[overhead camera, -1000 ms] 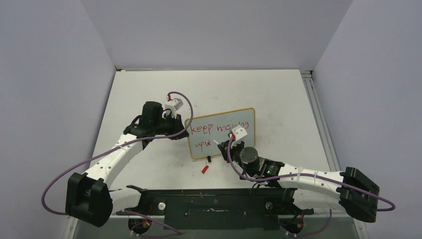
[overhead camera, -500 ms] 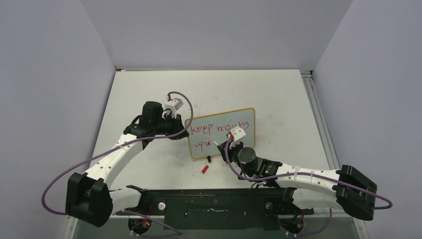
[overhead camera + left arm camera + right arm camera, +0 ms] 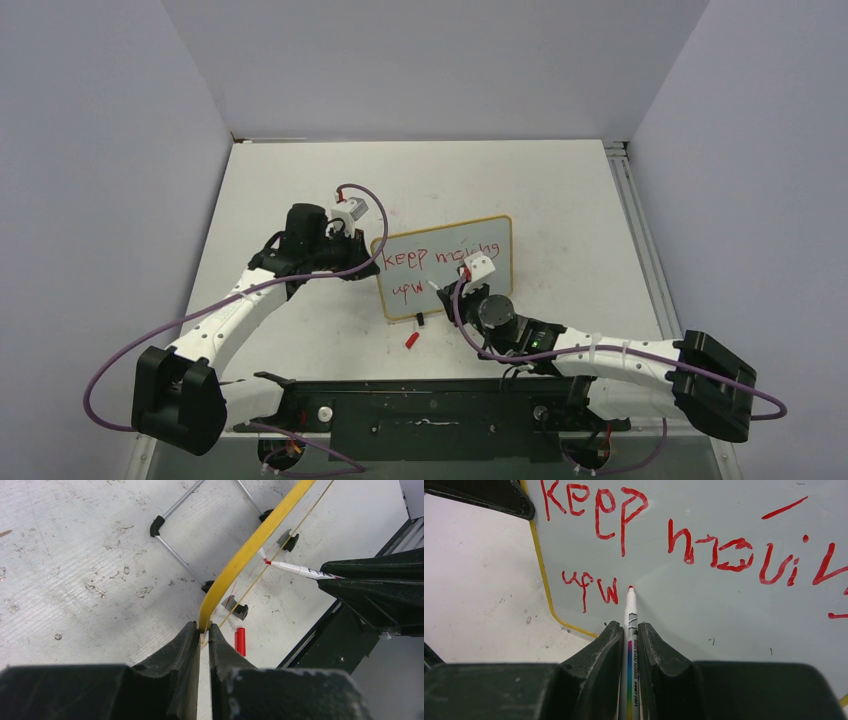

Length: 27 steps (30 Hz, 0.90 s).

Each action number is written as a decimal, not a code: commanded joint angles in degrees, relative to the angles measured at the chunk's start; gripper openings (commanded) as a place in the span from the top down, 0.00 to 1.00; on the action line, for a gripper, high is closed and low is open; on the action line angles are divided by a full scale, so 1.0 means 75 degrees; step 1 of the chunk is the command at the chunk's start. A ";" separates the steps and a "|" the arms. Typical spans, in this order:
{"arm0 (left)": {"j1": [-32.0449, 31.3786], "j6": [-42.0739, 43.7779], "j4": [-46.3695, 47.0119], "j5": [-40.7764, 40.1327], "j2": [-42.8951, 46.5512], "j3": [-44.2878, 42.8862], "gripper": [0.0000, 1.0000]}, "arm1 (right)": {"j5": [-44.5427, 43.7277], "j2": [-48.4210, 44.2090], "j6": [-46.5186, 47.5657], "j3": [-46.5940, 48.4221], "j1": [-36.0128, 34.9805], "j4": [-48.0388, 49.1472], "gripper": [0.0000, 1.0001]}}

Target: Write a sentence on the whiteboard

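The whiteboard (image 3: 480, 285), with a yellow frame (image 3: 240, 560), stands on the table. My left gripper (image 3: 362, 258) is shut on its left edge (image 3: 204, 626). Its face (image 3: 704, 595) carries the sentence in red (image 3: 594, 510): "keep moving" above, "upw" (image 3: 591, 587) below. My right gripper (image 3: 452, 290) is shut on a white marker (image 3: 630, 625) with a rainbow stripe. Its red tip (image 3: 630, 587) is at the board just right of the "w". The marker also shows in the left wrist view (image 3: 300, 570).
A red marker cap (image 3: 411, 340) lies on the table in front of the board, also in the left wrist view (image 3: 240, 641). The board's black feet (image 3: 235, 607) and wire stand (image 3: 172, 555) rest on the scuffed tabletop. A black rail (image 3: 430, 415) runs along the near edge.
The right arm has shifted slightly left with the marker. The left arm and the board have not moved.
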<state>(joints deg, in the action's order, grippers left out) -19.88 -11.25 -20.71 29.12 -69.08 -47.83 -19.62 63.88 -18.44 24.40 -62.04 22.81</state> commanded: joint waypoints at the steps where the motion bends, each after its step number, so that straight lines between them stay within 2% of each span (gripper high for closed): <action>1: -0.0021 0.0093 0.0045 0.0023 -0.0077 -0.0185 1.00 | 0.0001 0.0152 0.0113 0.0039 0.0111 0.0512 0.95; 10: -0.0021 0.0093 0.0043 0.0017 -0.0056 -0.0185 1.00 | 0.0317 0.0279 0.0183 0.0090 0.0093 0.0450 0.95; 27: -0.0021 0.0082 0.0054 0.0013 -0.0033 -0.0185 1.00 | -0.0203 0.0259 -0.0237 -0.0152 -0.0047 0.0008 0.95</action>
<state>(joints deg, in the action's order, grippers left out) -19.84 -11.07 -20.64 28.77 -69.12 -47.83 -17.80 65.47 -19.62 23.83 -62.35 23.16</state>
